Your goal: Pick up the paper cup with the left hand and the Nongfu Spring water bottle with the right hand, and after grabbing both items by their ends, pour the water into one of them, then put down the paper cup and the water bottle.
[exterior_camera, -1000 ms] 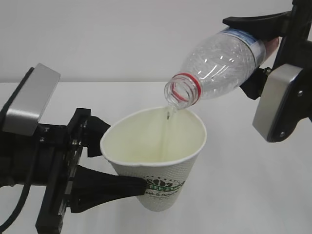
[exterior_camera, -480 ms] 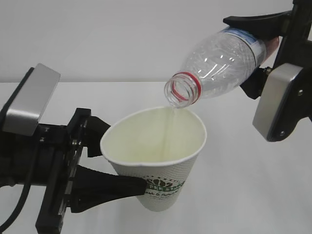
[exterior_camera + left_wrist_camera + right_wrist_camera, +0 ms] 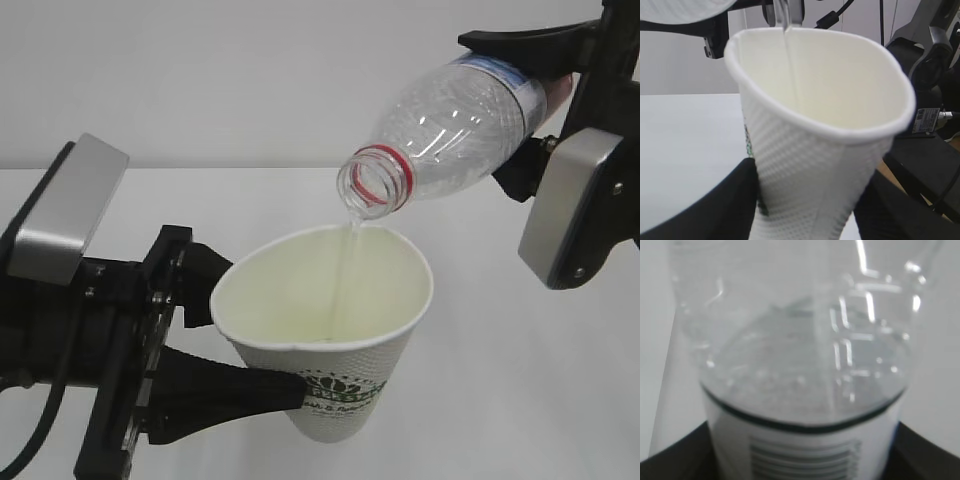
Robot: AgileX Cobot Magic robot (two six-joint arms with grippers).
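Observation:
The white paper cup (image 3: 330,330) is held off the table, tilted, with my left gripper (image 3: 262,335) shut on its lower wall near the green logo. The clear Nongfu Spring water bottle (image 3: 450,120) is tipped mouth-down above the cup's rim, and my right gripper (image 3: 508,108) is shut on its labelled body. A thin stream of water (image 3: 345,260) falls from the red-ringed mouth into the cup. In the left wrist view the cup (image 3: 825,150) sits between the black jaws of my left gripper (image 3: 805,210), and the water (image 3: 790,60) runs down its inner wall. The right wrist view shows the bottle (image 3: 805,365) in my right gripper (image 3: 800,460).
A white table (image 3: 520,400) lies below both arms, with a plain pale wall behind. In the left wrist view, black robot parts and cables (image 3: 925,65) stand at the right beyond the cup.
The cup and my left gripper have shifted slightly right and down. The bottle has stayed in place, and water keeps trickling into the cup.

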